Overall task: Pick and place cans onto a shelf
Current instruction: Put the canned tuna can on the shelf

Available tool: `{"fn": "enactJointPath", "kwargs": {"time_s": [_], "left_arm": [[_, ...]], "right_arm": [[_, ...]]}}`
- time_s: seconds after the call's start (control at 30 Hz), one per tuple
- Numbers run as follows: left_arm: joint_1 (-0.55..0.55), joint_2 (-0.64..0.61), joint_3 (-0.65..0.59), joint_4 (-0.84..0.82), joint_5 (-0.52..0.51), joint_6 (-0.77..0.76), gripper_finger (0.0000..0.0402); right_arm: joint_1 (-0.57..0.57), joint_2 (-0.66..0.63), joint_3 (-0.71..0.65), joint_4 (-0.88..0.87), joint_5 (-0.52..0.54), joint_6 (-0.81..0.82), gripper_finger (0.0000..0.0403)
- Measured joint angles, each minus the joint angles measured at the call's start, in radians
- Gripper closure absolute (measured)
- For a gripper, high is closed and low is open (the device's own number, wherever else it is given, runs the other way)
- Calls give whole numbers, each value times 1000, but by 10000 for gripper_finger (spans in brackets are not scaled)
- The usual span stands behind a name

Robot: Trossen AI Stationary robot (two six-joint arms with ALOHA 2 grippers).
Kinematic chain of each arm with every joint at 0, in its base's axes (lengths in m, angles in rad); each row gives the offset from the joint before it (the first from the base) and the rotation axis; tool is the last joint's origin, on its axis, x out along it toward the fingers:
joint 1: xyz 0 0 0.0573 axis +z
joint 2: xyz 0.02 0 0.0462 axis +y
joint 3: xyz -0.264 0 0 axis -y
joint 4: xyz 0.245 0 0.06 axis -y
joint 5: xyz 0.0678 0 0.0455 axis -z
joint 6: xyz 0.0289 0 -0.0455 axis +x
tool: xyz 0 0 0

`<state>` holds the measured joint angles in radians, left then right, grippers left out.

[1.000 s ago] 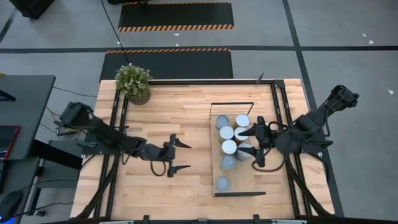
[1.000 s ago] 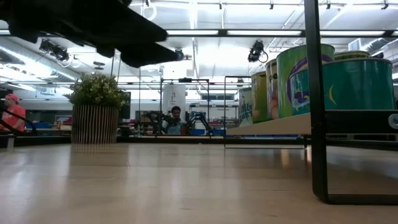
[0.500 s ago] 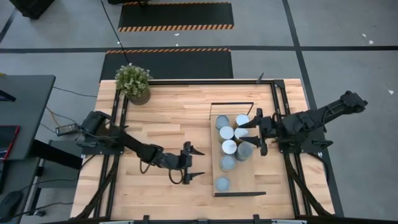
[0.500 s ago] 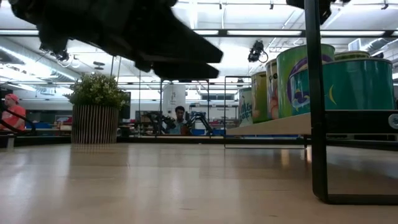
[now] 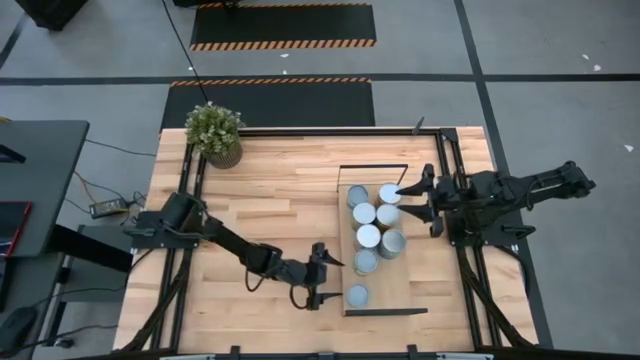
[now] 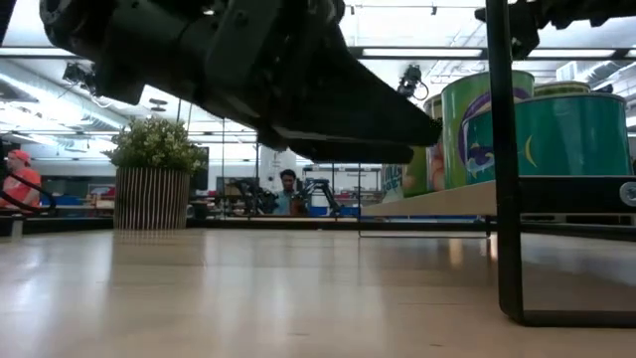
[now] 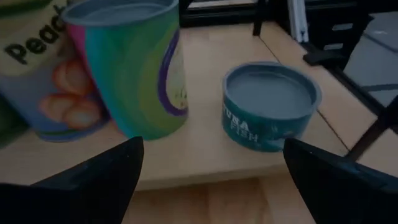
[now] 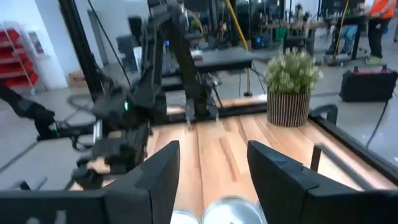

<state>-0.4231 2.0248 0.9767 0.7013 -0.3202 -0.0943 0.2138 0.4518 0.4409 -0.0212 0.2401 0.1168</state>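
Note:
Several cans stand on the light-wood shelf point(image 5: 405, 285) at the table's right; their silver tops point(image 5: 369, 235) show in the high view. My left gripper point(image 5: 325, 278) is open and empty just left of the shelf's near end. Its wrist view point(image 7: 211, 186) faces a short teal can point(image 7: 270, 106) and a tall green-purple can point(image 7: 134, 62). The short can stands alone at the shelf's near end point(image 5: 357, 295). My right gripper point(image 5: 420, 206) is open and empty at the shelf's right edge, beside the far cans point(image 5: 389, 192). Can tops show just below its fingers point(image 8: 230, 211).
A potted green plant point(image 5: 214, 133) stands at the table's far left corner. The shelf's black metal frame point(image 6: 502, 159) rises at its ends. Bare tabletop point(image 5: 270, 200) lies between the plant and the shelf. People show in the room beyond the table point(image 6: 286, 189).
My left gripper has gone toward the table's right and near edges, up to the shelf's near end, staying open. My right gripper has drawn back from over the cans toward the table's right and far edges, closing partway. The cans have stayed in place.

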Motion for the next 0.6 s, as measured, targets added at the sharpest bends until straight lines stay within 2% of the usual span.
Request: {"fn": "enactJointPath", "kwargs": {"time_s": [0.23,0.6], "left_arm": [[-64,56,73,-13,-140,105,8],[-53,66,98,-18,-148,50,8]], "right_arm": [[0,-79,1,-22,2,-3,208],[0,-93,1,-67,30,35,208]]}}
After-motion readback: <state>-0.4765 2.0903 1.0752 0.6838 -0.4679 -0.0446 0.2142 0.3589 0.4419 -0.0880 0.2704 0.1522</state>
